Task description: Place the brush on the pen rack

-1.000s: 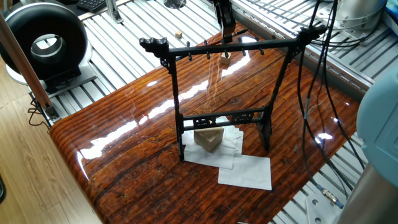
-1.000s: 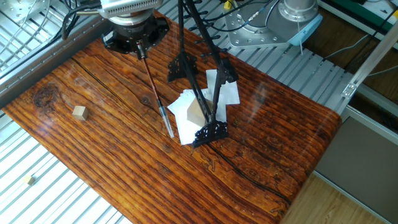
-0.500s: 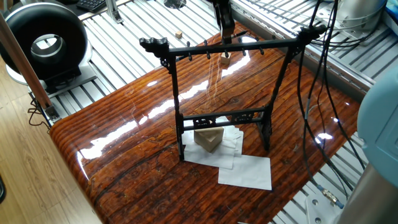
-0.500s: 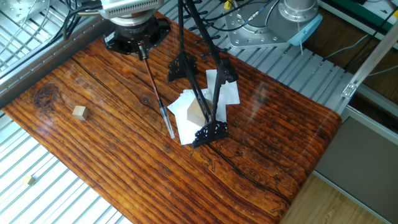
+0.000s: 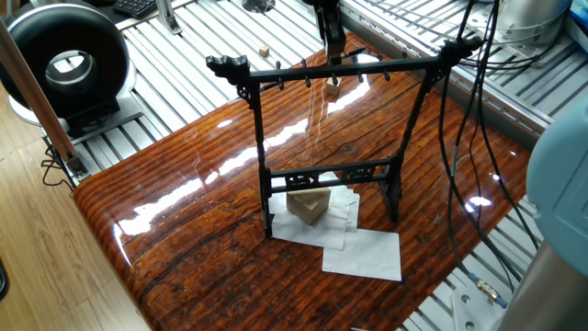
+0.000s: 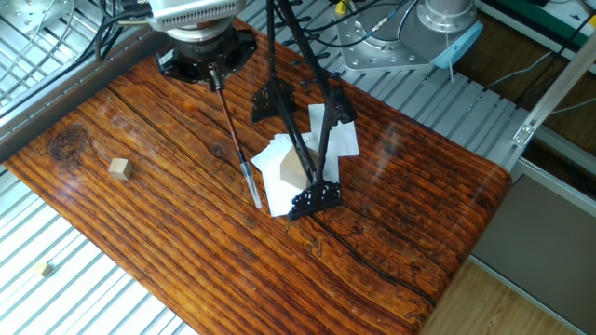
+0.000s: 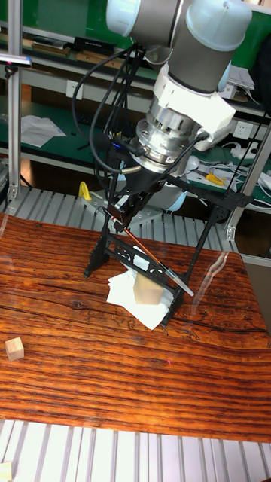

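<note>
The pen rack (image 5: 340,72) is a tall black frame standing mid-table over white papers; its feet show from above in the other fixed view (image 6: 315,195) and in the tall view (image 7: 96,263). My gripper (image 6: 212,73) hangs just behind the rack's top crossbar (image 5: 333,48) and is shut on one end of the brush (image 6: 233,130). The brush is a thin dark shaft with a pale far end. It reaches nearly level from the fingers (image 7: 115,215) to a tip (image 7: 188,291) near the height of the rack's top crossbar, high above the tabletop.
A wooden block (image 5: 308,204) sits on white papers (image 5: 363,253) under the rack. A small wooden cube (image 6: 118,167) lies on the table to one side. Another tiny cube (image 6: 45,270) rests on the metal slats. Cables (image 5: 459,119) hang beside the rack.
</note>
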